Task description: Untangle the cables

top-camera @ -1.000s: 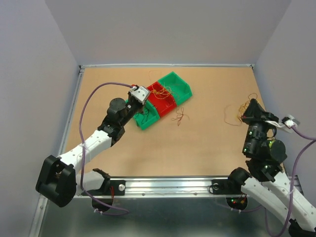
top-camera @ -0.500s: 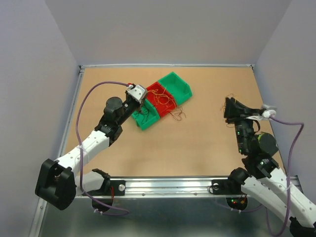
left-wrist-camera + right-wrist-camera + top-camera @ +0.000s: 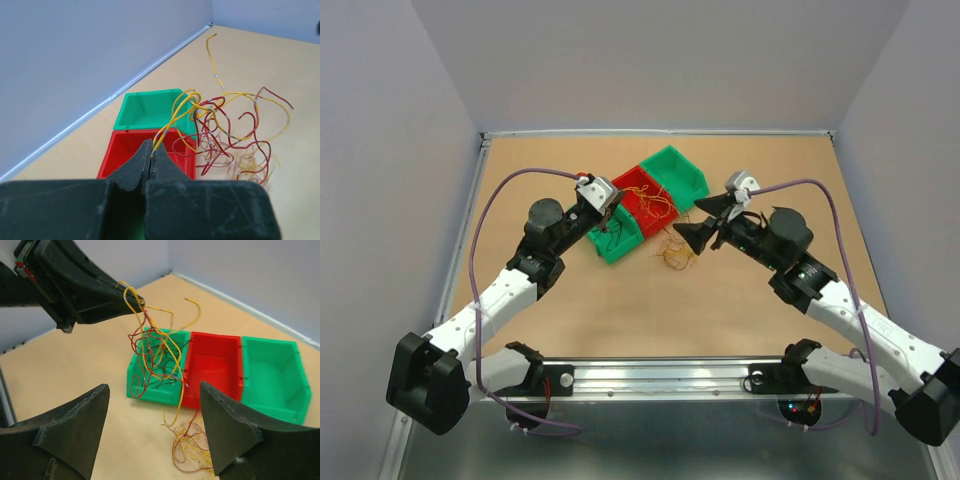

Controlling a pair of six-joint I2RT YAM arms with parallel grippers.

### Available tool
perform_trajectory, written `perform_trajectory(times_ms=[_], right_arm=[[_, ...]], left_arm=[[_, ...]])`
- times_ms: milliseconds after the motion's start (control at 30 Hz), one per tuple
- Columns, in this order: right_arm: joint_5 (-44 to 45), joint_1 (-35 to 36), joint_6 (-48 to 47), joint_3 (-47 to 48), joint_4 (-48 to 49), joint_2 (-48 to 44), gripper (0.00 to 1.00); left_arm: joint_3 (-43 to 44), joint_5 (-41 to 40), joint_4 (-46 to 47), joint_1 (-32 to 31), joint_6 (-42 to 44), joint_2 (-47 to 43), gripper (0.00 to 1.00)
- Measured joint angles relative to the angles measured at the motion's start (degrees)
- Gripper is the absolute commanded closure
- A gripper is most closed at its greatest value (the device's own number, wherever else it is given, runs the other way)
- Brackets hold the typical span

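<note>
1. Two grippers are mine, and the left gripper [image 3: 151,154] is pinched tight on one yellow wire [image 3: 171,120], with no gap between its fingertips.
2. My right gripper [image 3: 686,221] is spread wide and holds nothing. Its two dark fingers [image 3: 70,435] frame the bottom of the right wrist view.
3. Just below my right gripper, a loose clump [image 3: 674,256] of red and yellow wires lies on the tan table [image 3: 720,310], near the front of the bins.
4. From the pinched wire hangs the tangle of cables [image 3: 150,347], red and yellow strands looped through each other. It is lifted off the table, and one yellow end curls up free.
5. That tangle and my left gripper are above the bins. The strands dangle across the near green bin [image 3: 145,390], which has thin dark wires [image 3: 161,372] inside.
6. The bins sit in a touching row: the near green bin, then the red bin [image 3: 215,387], then the far green bin [image 3: 270,395].
7. A purple cable [image 3: 535,170] arcs out from my left wrist over the table's left side.
8. Farthest back, a pale grey wall [image 3: 650,60] closes the table on three sides.
</note>
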Motion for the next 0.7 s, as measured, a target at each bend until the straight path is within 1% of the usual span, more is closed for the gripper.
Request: perform_trajectory(times_ms=[67,100,200,233,467,533,567,600,633,700], right_arm=[[-4.02,0.0,-0.5,2.71,0.04,5.49,0.23],[-5.44,0.0,-0.74,3.52,-0.11,7.08,0.25],[-7.89,0.0,-1.31,6.19,-0.39,12.81,0.39],[-8.74,0.0,-1.81,6.69,-0.55,14.03,0.4],[-14.95,0.0,-2.8,10.08,-0.74,19.56,0.39],[-16.06,0.0,-2.84,11.04,-0.7,20.57,0.46],[-16.39,0.0,-2.86,11.41,-0.7,20.96,0.47],[-16.65,0.0,-2.97,11.87,-0.68,21.44,0.51],[-16.79,0.0,-3.08,12.35,-0.66,22.08,0.63],[-16.81,0.0,-3.02,13.09,-0.61,23.02,0.77]], left_arm=[[-0.02,0.33,-0.15,-0.17,0.0,-0.11,1.0],[0.0,0.48,-0.22,-0.24,0.0,-0.15,1.0],[0.0,0.9,-0.57,-0.35,0.02,-0.39,1.0],[-0.02,0.98,-0.57,-0.37,0.02,-0.44,1.0],[0.0,1.33,-0.61,-0.68,0.02,-1.31,1.0],[-0.02,1.49,-0.76,-0.68,0.02,-1.6,1.0],[0.0,1.49,-0.81,-0.68,0.02,-1.77,1.0],[-0.02,1.49,-0.85,-0.68,0.02,-1.97,1.0],[0.0,1.51,-0.92,-0.68,0.02,-2.23,1.0],[-0.02,1.55,-1.01,-0.7,0.02,-2.71,1.0]])
